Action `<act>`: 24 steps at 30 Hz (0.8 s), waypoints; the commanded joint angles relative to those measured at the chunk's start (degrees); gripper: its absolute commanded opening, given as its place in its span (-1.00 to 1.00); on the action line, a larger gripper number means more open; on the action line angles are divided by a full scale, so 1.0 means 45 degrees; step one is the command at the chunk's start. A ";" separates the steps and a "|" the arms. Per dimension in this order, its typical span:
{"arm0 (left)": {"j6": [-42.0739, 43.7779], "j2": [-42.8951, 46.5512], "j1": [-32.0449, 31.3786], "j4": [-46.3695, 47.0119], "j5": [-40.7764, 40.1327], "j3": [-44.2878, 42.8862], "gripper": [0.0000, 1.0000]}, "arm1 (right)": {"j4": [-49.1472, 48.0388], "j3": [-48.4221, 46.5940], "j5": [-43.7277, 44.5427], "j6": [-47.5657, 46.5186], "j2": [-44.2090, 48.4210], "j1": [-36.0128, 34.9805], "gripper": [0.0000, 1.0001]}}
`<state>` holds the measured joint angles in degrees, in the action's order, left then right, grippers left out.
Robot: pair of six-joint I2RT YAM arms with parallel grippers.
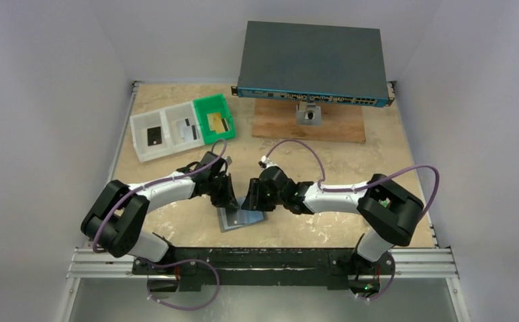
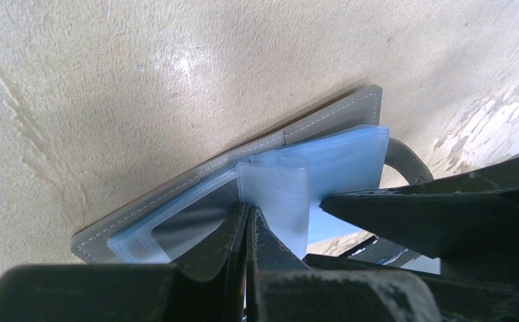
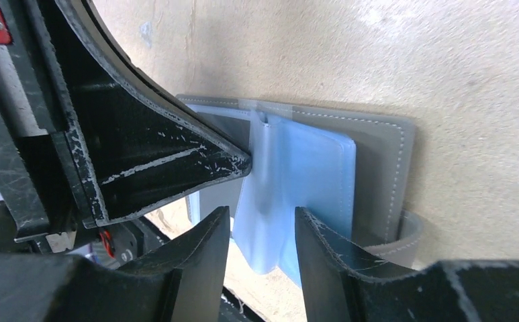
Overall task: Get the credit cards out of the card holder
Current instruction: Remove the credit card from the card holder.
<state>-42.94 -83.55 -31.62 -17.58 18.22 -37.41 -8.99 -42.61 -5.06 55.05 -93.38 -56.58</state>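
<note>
- Card holder (image 1: 236, 220) lies open on the table, its bluish pocket leaves (image 3: 297, 168) soft, floppy and probably slick
- Left gripper (image 2: 246, 218), at the holder's left, is pressed together against a leaf edge
- Right gripper (image 3: 262, 215), at the holder's right, is spread astride a leaf
- No credit card shows in the holder; any would be stiff and light, so pinch an exposed edge

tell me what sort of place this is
Likely a robot lab cell: plain white walls box in a worn tan tabletop, with a flat dark grey ported box on a wooden board.

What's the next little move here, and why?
Probably close the right tool on the bluish pocket leaf standing between its open fingers, since the left tool is shut with its tip at the open card holder. Whether a card sits inside is unclear.
</note>
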 commanded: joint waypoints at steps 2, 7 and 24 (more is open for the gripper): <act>0.0252 -0.0038 -0.0170 -0.0766 -0.0995 0.0005 -1.00 | 0.2234 -0.0899 0.1565 -0.0650 0.0708 -0.0367 -0.18; 0.0359 -0.0067 -0.0370 -0.0770 -0.0405 -0.0392 -1.00 | 0.3408 -0.1788 0.2677 -0.0871 0.0443 -0.1181 -0.25; 0.0447 -0.0066 -0.0591 -0.1075 -0.0070 -0.0795 -1.00 | 0.5650 -0.3369 0.4329 -0.0850 -0.1377 -0.1773 -0.45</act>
<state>-42.37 -84.18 -33.89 -20.38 18.02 -39.53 12.82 -56.36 11.09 50.98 -99.18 -64.47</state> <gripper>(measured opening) 0.003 0.315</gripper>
